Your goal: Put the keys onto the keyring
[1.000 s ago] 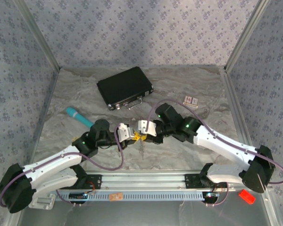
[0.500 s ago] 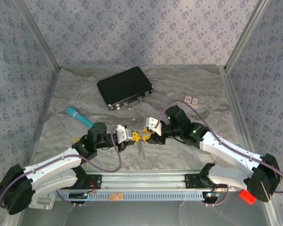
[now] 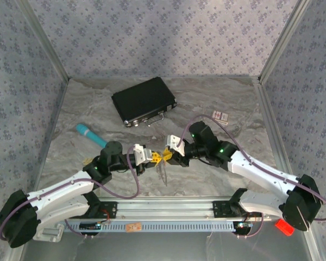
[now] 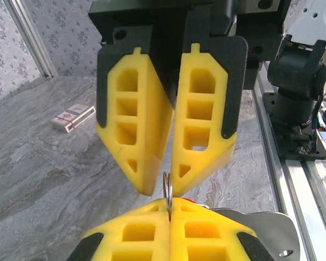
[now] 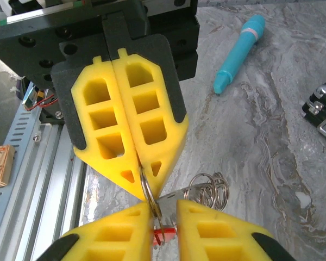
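My two grippers meet tip to tip above the table's front middle. My left gripper (image 3: 154, 157) (image 4: 169, 205) is shut on the keyring (image 4: 168, 191) (image 5: 148, 187), a small thin metal split ring standing edge-on out of its yellow tips. My right gripper (image 3: 168, 157) (image 5: 164, 209) faces it, its fingers still open to a narrow gap around the ring. A red key head (image 5: 165, 237) shows lower in that gap. A bunch of thin wire loops (image 5: 209, 187) hangs at the key's far end. Thin metal dangles below both grippers (image 3: 164, 174).
A black flat case (image 3: 144, 100) lies at the back. A teal pen-like stick (image 3: 91, 135) (image 5: 239, 51) lies to the left. A small card box (image 3: 220, 116) (image 4: 71, 117) sits at the right. The aluminium rail (image 3: 168, 209) runs along the near edge, with a red piece (image 3: 282, 227) beside it.
Over the last second the meeting point stayed about where it was as the right gripper turned a little. In the last half second almost nothing moved.
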Robot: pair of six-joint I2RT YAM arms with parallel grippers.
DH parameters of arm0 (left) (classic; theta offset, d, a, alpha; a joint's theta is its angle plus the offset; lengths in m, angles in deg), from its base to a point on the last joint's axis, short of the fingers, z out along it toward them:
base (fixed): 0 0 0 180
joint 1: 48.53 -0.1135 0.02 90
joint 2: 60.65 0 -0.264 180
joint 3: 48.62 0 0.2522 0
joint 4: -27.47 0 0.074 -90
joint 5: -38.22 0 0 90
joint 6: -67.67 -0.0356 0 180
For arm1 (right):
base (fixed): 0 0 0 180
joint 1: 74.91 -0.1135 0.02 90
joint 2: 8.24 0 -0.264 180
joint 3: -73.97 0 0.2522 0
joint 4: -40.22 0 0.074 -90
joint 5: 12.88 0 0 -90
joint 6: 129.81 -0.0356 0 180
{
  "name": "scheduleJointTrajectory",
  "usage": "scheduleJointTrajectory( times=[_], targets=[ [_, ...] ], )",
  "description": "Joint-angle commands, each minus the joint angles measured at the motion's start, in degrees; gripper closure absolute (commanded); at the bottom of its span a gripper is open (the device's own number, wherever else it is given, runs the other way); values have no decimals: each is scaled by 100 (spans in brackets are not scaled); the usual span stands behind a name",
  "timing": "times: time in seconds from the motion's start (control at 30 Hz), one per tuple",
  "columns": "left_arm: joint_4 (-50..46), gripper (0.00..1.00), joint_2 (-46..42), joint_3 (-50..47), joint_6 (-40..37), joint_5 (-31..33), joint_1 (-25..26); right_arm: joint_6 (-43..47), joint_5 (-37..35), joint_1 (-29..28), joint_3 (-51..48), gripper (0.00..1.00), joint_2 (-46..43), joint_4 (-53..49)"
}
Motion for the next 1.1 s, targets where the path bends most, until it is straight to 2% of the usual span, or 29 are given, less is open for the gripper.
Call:
scheduleJointTrajectory(
  times=[0.0, 0.1, 0.2, 0.27, 0.53, 0.8, 1.0, 1.07],
  targets=[
    [378, 100, -38, 15, 47, -234, 14, -36, 137, 49, 91, 88, 24, 112],
    [384, 98, -7, 24, 55, -179, 16, -15, 216, 65, 105, 100, 40, 100],
    [293, 79, -43, 37, 52, -13, 15, 118, 179, 61, 189, 100, 75, -94],
    [78, 76, -93, 93, -37, 74, 14, 282, 19, 43, 303, 100, 92, -362],
    [-1061, 79, -18, 545, -473, 185, 11, 1119, -632, -198, 1021, 100, 426, -1723],
    [-1065, 84, 150, 661, -586, 89, 12, 1318, -999, -499, 1382, 100, 603, -2114],
    [-1092, 86, 200, 696, -621, 60, 13, 1259, -992, -590, 1394, 100, 591, -1978],
    [-1094, 89, 191, 696, -629, 42, 11, 1241, -995, -594, 1381, 100, 587, -1942]
  ],
)
